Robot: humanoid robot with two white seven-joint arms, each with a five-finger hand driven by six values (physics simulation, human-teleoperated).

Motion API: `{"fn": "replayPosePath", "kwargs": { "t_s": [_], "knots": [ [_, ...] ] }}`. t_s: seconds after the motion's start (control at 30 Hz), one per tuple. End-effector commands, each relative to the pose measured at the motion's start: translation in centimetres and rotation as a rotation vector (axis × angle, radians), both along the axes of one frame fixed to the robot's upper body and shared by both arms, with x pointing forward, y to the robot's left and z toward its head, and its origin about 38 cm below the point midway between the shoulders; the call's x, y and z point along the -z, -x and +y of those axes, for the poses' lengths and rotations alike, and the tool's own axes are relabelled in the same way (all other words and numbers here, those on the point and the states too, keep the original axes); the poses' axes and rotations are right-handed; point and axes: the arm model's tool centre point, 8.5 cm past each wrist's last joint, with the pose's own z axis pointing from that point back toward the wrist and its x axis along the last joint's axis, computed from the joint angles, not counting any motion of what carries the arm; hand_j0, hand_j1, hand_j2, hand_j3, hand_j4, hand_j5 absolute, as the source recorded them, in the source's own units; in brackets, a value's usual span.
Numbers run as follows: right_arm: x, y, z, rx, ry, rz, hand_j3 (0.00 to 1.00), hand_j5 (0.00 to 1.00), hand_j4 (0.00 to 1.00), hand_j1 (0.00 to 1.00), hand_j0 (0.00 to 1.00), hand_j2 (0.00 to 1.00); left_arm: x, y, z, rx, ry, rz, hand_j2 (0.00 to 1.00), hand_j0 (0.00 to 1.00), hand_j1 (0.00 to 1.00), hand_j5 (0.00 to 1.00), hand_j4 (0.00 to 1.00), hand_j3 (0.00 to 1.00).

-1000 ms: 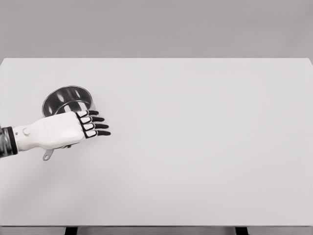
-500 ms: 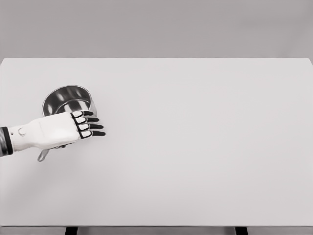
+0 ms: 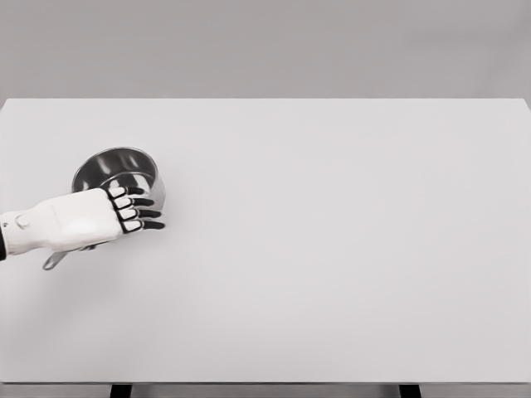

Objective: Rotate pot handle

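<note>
At the far left, the handle [image 3: 55,259] tip has swung further left, so the turn is working. The left robot hand [image 3: 83,220] (fingers stretched flat, holding nothing) covers the pot [image 3: 112,166] on the bench [image 3: 332,249].

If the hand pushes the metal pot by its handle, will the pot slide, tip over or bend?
The pot looks like polished steel, so it is probably rigid and would not bend. It is wide and low on the smooth white table, so it would more likely slide or turn than tip. The handle is thin and mostly hidden under the left hand, so grip there may be slippery.
</note>
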Motion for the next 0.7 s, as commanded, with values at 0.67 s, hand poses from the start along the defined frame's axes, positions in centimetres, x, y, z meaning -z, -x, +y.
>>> {"fn": "replayPosePath", "kwargs": {
  "t_s": [0.67],
  "knots": [
    [0.0,0.0,0.0,0.000,0.000,0.000,1.00,1.00,1.00,1.00,1.00,1.00,-0.6,-0.7,2.0,-0.055,-0.019,-0.005,1.00,1.00,1.00,1.00,1.00,1.00]
  ]
}}
